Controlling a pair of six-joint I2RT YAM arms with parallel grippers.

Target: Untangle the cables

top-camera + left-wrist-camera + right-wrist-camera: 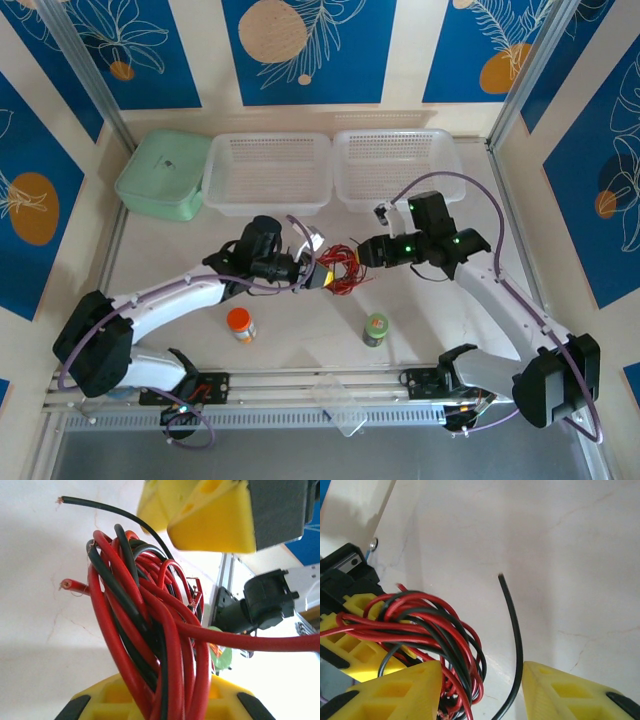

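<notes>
The left gripper (160, 700) is clamped tight on the cables (150, 620), and the red and black bundle is pinched between its closed yellow jaws. The right gripper (482, 680) is about half open just beside the bundle, and a loose black strand (513, 630) is seen passing between its jaws. The tangle is found at the middle of the pale, marbled tabletop (420, 320). Two white baskets (268, 170) and a green box (163, 175) are set along the far edge. Blue leaf-patterned walls (310, 50) are seen beyond.
</notes>
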